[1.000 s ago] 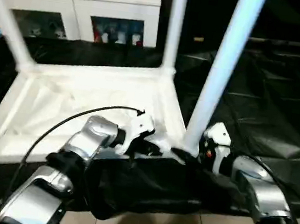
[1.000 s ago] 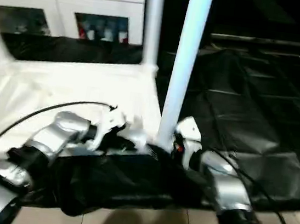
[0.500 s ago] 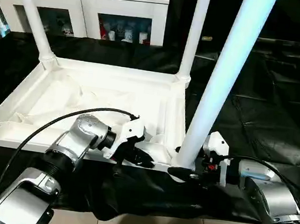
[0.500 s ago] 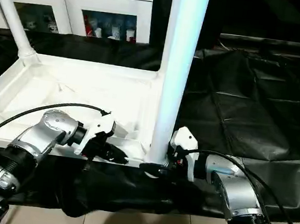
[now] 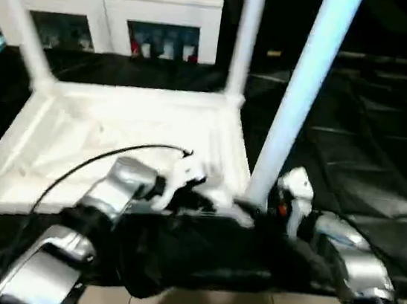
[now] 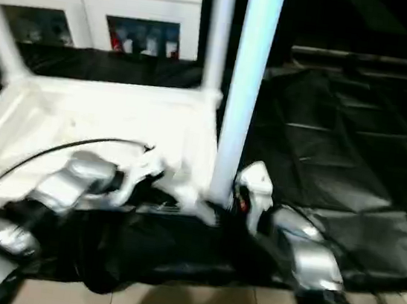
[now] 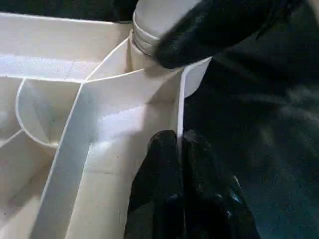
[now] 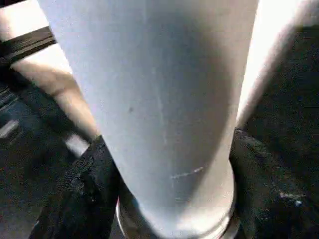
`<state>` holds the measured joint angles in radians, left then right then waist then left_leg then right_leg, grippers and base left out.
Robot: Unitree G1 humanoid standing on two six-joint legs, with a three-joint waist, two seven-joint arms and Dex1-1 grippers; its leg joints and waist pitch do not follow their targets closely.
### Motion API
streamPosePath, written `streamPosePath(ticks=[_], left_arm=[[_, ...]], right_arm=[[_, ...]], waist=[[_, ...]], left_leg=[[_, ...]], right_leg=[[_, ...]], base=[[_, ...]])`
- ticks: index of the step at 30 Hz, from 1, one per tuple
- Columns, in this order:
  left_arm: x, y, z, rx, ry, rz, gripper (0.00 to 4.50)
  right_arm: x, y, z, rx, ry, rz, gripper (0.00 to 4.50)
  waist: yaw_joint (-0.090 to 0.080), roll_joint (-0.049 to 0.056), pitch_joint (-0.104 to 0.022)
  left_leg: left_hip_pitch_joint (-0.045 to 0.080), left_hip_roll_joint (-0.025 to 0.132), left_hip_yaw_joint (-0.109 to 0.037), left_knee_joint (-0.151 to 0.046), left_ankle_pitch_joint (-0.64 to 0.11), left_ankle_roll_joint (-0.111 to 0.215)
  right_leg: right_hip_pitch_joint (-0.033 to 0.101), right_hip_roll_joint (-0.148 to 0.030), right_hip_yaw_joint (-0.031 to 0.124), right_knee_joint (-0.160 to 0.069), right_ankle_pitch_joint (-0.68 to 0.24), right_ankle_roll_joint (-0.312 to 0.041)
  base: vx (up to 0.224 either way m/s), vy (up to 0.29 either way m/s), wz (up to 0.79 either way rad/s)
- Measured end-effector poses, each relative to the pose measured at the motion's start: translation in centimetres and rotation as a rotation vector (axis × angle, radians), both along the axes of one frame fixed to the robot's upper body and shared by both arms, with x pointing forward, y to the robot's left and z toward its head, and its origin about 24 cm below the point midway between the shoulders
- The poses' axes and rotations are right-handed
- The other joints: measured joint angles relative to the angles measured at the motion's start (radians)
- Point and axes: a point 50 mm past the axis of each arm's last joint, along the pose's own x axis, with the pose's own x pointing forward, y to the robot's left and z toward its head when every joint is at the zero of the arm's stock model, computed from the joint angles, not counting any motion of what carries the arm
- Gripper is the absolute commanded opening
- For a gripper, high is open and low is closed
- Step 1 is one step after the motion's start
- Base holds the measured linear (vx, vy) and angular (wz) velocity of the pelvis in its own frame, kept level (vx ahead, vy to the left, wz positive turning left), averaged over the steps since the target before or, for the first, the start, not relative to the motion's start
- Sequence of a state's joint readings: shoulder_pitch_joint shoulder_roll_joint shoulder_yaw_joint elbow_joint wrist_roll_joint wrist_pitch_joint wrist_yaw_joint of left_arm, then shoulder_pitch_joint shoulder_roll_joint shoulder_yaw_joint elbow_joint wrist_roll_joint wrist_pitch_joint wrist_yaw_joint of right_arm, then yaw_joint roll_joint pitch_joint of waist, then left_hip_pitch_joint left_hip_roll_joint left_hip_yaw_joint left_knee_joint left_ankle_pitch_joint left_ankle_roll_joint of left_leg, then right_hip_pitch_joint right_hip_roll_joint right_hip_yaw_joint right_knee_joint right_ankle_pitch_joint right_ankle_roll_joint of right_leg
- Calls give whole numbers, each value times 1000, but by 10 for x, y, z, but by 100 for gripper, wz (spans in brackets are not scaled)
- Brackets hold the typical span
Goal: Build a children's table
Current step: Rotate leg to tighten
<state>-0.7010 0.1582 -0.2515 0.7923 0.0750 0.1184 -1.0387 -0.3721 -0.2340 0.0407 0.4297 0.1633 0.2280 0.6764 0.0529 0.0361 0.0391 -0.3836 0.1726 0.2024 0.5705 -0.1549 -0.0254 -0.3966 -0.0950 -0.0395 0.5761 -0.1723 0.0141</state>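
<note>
Head camera has tilted since half a second ago; grippers have shifted too, as the near-right leg (image 5: 301,97) is being seated. Right gripper (image 8: 164,199) is clamping that leg's base at the corner socket. Left gripper (image 7: 180,164) is pinching the tabletop (image 5: 116,133) rim, steadying it upside down on black sheeting. Smooth tapered plastic tube, thin ribbed white shell.

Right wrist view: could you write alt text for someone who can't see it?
A white table leg rises close to the camera, its base gripped between the right tool's two black fingers, with dark sheeting behind.
</note>
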Motion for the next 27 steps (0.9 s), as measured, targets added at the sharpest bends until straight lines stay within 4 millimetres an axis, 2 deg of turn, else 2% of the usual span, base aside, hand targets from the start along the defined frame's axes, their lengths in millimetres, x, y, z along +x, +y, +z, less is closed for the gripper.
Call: streamPosePath(ticks=[3,7,9,11,15,19,22,27], left_arm=[[5,-11,-1,-5,-4,85,0],[7,-16,-3,-11,-4,132,0],[7,-15,-3,-14,1,132,0],[6,-14,-4,-17,6,124,0],[6,-10,-2,-19,11,87,0],[0,7,-1,-19,30,5,0],[-6,20,1,-18,52,-89,0],[-13,28,3,-4,74,-208,0]], right_arm=[[12,6,0,0,0,-141,266],[18,12,-1,-7,-4,-207,266],[18,13,-1,-6,-9,-205,335],[17,13,-1,-5,-10,-188,338],[14,10,1,-29,-22,-100,379],[1,2,4,-40,-27,100,379],[-11,-3,7,-23,-4,263,379],[-20,-3,12,-34,19,442,379]], waist=[[-10,1,0],[-19,10,-5],[-20,13,-7],[-20,14,-8],[-21,14,-8],[-17,13,-8],[-7,13,-7],[10,12,-7]], left_leg=[[0,-1,0,0,0,0],[0,-1,0,0,0,0],[0,-1,0,0,0,0],[0,-1,0,0,0,0],[-1,0,-1,0,0,0],[-2,1,-1,-2,0,0],[-3,2,-1,-4,0,0],[-5,2,-1,-4,-2,-2]], right_leg=[[0,-1,1,-1,0,0],[0,-1,0,-1,0,0],[0,-1,0,-1,0,0],[0,0,0,-1,0,0],[-1,0,0,-1,0,0],[-2,1,-2,1,1,-1],[-3,1,-4,1,4,-6],[-5,1,-4,1,4,-7]], base=[[0,0,0],[0,0,0],[0,0,0],[0,0,0],[0,0,0],[0,0,0],[0,0,0],[0,0,0]])
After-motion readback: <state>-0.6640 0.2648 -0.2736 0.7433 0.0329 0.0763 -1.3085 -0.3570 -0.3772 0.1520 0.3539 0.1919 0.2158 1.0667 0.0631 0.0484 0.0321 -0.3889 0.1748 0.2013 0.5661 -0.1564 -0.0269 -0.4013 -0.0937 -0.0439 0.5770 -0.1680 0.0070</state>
